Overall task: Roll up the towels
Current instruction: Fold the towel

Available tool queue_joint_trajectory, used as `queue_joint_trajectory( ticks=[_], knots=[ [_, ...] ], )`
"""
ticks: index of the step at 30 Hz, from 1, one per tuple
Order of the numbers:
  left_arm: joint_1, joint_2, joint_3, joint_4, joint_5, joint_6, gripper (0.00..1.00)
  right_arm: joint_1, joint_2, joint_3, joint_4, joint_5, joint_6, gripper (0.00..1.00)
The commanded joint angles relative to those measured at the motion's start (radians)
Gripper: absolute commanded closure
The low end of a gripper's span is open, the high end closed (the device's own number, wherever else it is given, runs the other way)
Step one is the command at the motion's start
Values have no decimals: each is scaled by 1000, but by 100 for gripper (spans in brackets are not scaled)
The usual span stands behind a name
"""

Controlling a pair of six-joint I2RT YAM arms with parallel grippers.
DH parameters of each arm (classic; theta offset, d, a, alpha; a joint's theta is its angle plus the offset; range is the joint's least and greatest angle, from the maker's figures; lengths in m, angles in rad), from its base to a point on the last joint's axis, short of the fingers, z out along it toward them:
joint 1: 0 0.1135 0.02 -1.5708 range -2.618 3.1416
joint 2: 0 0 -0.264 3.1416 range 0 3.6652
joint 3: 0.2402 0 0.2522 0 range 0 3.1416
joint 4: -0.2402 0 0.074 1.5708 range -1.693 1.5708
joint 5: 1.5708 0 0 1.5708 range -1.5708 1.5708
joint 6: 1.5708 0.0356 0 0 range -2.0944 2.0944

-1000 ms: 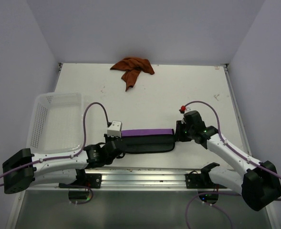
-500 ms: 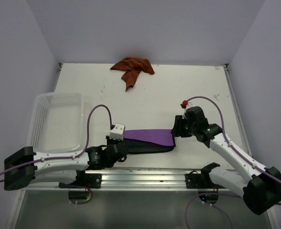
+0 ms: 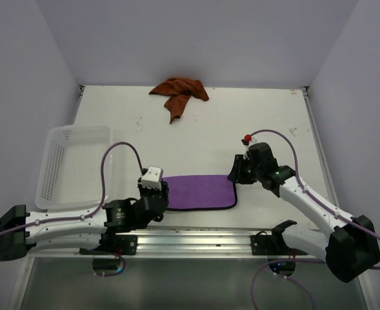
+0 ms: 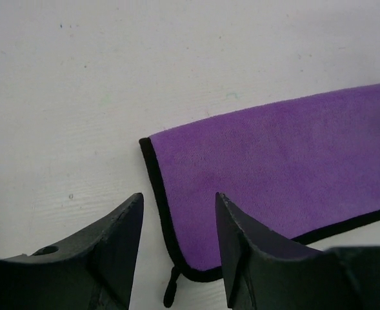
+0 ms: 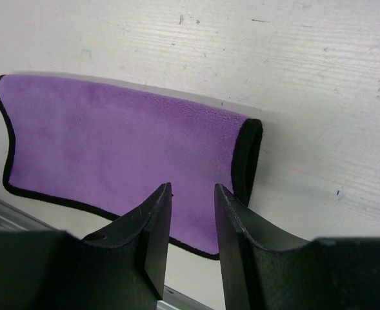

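Purple and black-edged, one towel (image 3: 199, 192) lies folded in half near the front edge of the white table (image 3: 260, 116), between the two arms. The left gripper (image 4: 178, 200) hangs over its left corner and the right gripper (image 5: 193, 188) over its right end, both with jaws parted, holding nothing. The rust-orange towel (image 3: 179, 93) sits crumpled at the far edge.

The purple towel (image 4: 273, 168) is lying flat on the white table (image 4: 80, 84), showing its black edging. The left gripper (image 4: 179, 200) is hovering over the towel's corner, its jaws standing apart and gripping nothing.
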Motion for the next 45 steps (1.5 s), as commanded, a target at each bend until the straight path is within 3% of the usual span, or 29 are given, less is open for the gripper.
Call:
queue_joint_trajectory(
  ticks=[1,6,11,14,18,20,24,27,31,45],
  knots=[
    [-7,-54,78,-26,-45,-19,47,6,36,-4,57,-22,25,64],
    [-7,-81,95,12,6,4,32,5,62,-1,74,1,25,59],
    [-6,50,137,57,27,21,33,6,88,3,107,11,41,62],
    [-4,158,160,135,49,76,44,5,113,19,121,26,64,73],
    [9,309,242,124,27,59,70,6,151,31,140,11,86,80],
    [34,341,236,176,94,99,77,6,166,26,152,3,94,81],
    [184,328,184,298,252,117,95,6,199,23,167,17,89,82],
    [224,320,167,324,280,134,100,6,229,20,178,34,83,82],
    [292,320,128,387,392,130,100,8,285,19,196,51,83,83],
    [456,415,32,436,556,38,100,6,381,52,196,98,69,83]
  ],
)
